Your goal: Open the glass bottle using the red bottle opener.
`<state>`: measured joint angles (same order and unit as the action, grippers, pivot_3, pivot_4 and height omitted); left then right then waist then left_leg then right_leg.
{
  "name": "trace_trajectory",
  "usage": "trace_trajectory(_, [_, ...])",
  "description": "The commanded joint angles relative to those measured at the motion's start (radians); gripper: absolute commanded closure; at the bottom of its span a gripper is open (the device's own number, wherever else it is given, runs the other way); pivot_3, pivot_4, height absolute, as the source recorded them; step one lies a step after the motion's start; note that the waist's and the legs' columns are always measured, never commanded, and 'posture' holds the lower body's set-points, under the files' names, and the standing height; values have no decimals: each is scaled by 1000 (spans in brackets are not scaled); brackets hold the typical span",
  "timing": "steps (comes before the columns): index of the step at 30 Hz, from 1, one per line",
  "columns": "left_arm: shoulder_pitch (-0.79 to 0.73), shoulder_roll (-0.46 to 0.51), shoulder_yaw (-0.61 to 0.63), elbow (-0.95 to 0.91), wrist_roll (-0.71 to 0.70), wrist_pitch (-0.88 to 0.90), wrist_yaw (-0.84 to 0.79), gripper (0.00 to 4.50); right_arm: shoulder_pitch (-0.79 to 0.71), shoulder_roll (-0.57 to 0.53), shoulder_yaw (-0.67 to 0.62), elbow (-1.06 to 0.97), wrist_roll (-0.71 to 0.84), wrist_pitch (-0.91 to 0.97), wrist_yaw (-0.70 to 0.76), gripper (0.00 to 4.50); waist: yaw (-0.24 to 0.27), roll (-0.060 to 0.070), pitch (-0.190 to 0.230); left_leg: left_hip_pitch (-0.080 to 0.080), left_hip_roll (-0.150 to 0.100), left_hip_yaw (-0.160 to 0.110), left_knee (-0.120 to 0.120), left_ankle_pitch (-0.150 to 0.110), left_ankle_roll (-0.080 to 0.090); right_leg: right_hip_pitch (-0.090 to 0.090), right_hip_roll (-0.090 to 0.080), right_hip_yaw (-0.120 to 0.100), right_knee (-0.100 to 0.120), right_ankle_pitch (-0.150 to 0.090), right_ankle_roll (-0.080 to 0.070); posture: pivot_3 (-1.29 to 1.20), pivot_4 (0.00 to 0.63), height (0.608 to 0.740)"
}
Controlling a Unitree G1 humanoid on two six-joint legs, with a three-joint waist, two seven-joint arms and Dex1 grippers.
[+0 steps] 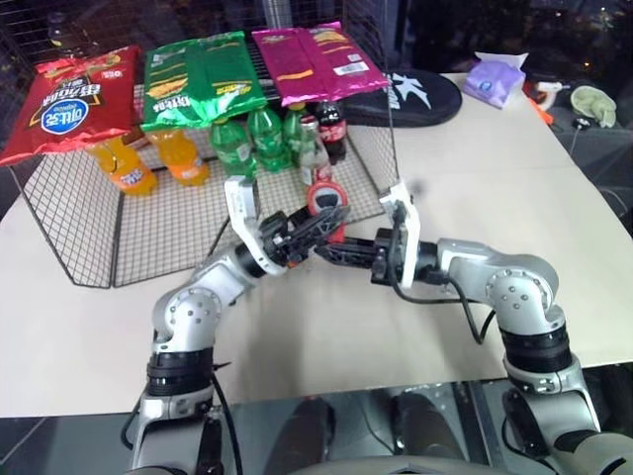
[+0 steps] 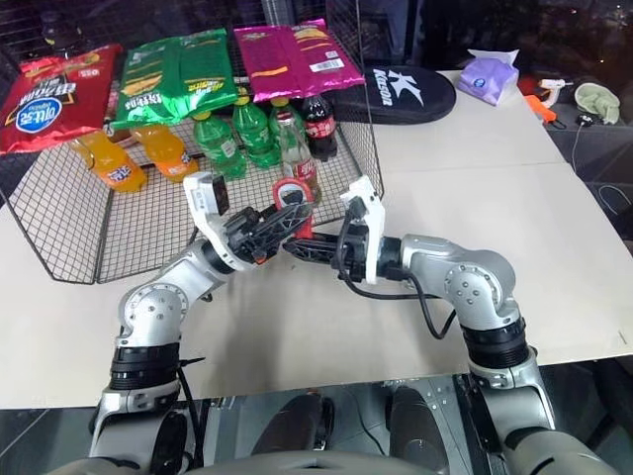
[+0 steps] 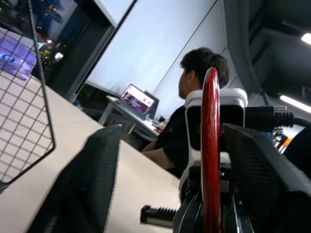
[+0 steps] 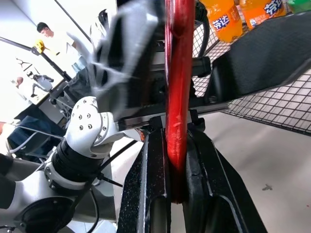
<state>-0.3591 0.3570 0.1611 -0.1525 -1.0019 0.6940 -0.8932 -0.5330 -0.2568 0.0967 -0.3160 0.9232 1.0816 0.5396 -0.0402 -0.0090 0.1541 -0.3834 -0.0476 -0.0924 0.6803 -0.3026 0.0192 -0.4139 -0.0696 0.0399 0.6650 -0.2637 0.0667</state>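
So the right gripper (image 4: 177, 160) has its jaws clamped tight on the red bottle opener (image 4: 176, 97), pinching the flat handle end edge-on between the two black fingers, with the rest of the opener standing up crosswise to the line of the fingers. In the head views the right gripper points across toward the robot's left, roughly level, so the opener's long axis runs across that direction, its loop head at the top, above the fingertips, where the two grippers meet above the worktop (image 1: 475, 188). The left gripper (image 1: 315, 230) comes in from the other side, angled up a bit, and its jaws are spread apart: in the left wrist view there's a clear gap between its two fingers (image 3: 85, 189), with the red opener standing edge-on just beside the other finger. I can't tell whether that finger touches the opener, but the left jaws aren't squeezing it. The glass bottle (image 1: 312, 148) is well away from both grippers' fingers, standing upright with its neck pointing up, inside the black wire mesh basket (image 1: 74, 213) at the back of the worktop. It's right between the green plastic bottles (image 1: 252, 139) and the dark cola bottle (image 1: 331, 127), with the orange soda bottles (image 1: 148, 163) lying further along the basket. Chip bags in red (image 1: 69, 104), green (image 1: 203, 77) and magenta (image 1: 312, 57) lie across the top of the basket. A person sits at a laptop in the background of the left wrist view.
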Motion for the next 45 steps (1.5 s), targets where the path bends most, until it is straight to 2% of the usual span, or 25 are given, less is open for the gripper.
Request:
trace_trajectory(1, [33, 49, 42, -72, 7, -23, -18, 1189, 64, -72, -85, -41, -4, -31, 15, 4500, 2, 0, 0, 0, 0, 0, 0, 0, 0, 0, 0, 0, 0, 0, 0, 0, 150, 740])
trace_trajectory(6, [72, 86, 63, -103, 91, -89, 42, 1189, 161, -174, -184, -49, -34, -97, 20, 4500, 7, 0, 0, -1, -1, 0, 0, 0, 0, 0, -1, 0, -1, 0, 0, 0, 150, 740])
trace_trajectory(10, [47, 67, 27, -59, 359, -291, 187, 1189, 221, -211, -286, -59, -90, -215, -3, 4500, 10, 0, 0, 0, 0, 0, -1, 0, 0, 0, 0, 0, -1, 0, 0, 0, 150, 740])
trace_trajectory(15, [-27, 34, -39, 85, 587, -486, 276, 1189, 247, -226, -277, -76, -229, -407, 15, 4500, 18, 0, 0, 0, -1, 2, -1, 0, 0, 0, 0, 1, -1, 0, 0, 0, 150, 740])
trace_trajectory(20, [-167, -16, -90, 301, 705, -616, 309, 1189, 234, -249, -216, -85, -392, -604, 49, 4500, 29, 0, 0, 0, -1, 2, -1, 0, 0, 0, 0, 1, -1, 0, 0, 0, 150, 740])
trace_trajectory(28, [-360, -74, -112, 640, 781, -792, 288, 1189, 223, -248, -153, -100, -490, -706, 53, 4500, 24, 0, 0, -2, -2, 1, 0, 0, 0, 0, 0, 0, -1, 0, 1, 0, 150, 740])
trace_trajectory(45, [-541, -122, -75, 992, 777, -942, 218, 1189, 228, -245, -117, -176, -541, -686, 23, 4500, 26, -1, 0, -3, -3, -1, 2, 0, 0, 0, 0, -2, -1, 0, 1, 0, 150, 740])
